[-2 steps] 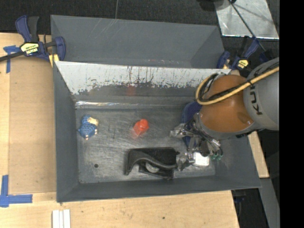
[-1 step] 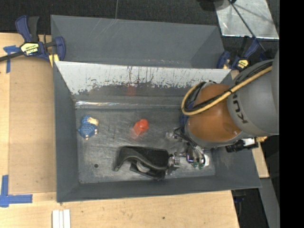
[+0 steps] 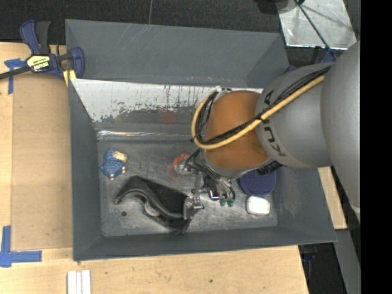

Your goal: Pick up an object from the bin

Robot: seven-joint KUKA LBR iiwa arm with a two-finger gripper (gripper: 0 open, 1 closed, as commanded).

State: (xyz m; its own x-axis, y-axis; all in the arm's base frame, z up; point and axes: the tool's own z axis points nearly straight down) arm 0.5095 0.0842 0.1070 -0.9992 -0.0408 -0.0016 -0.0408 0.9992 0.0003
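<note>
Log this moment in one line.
stage: pincer low in bin | nearest: black curved tool, beside it | others: white block, blue toy | grasp: not confirmed

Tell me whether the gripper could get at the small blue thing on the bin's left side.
Probably yes. The small blue thing lies alone with nothing on it; the gripper hangs to its right, by the end of the black curved piece.

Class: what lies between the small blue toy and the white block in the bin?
In the camera view, the gripper, at a black curved tool's right end.
</note>
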